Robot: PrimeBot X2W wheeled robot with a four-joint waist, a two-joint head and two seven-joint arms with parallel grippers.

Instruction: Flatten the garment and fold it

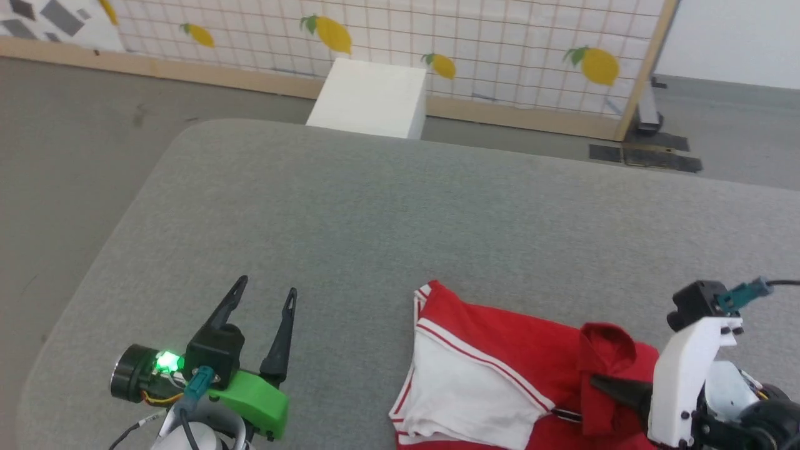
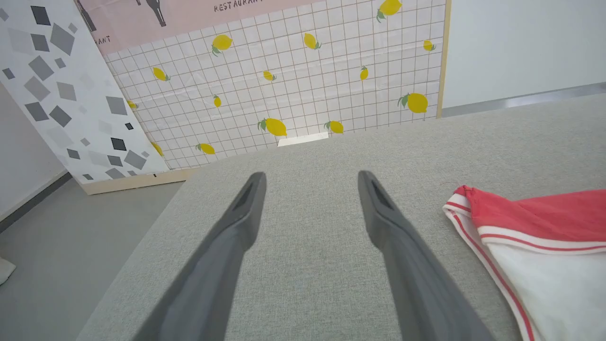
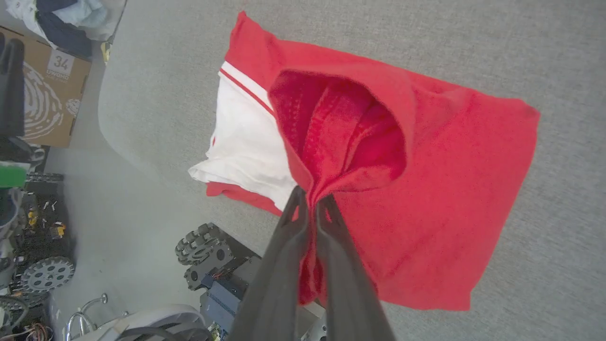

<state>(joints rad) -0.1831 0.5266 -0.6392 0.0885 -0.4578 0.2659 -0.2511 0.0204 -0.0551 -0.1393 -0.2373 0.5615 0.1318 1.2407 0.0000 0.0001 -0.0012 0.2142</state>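
Note:
The garment (image 1: 500,375), a red T-shirt with a white striped-trim sleeve, lies mostly flat and partly folded at the near right of the grey table (image 1: 387,212). My right gripper (image 1: 597,382) is shut on a pinched fold of its red cloth, which bunches up around the fingertips (image 3: 310,201). The white sleeve (image 3: 246,142) spreads to one side of the pinch. My left gripper (image 1: 264,292) hovers open over bare table left of the garment, its fingers (image 2: 246,203) wide apart and the sleeve's edge (image 2: 530,237) off to their right.
A white box (image 1: 372,97) stands past the table's far edge, before a lemon-patterned panel (image 1: 437,44). In the right wrist view the robot's wheeled base (image 3: 208,251) and a cardboard box (image 3: 45,90) sit on the floor by the table's rounded edge.

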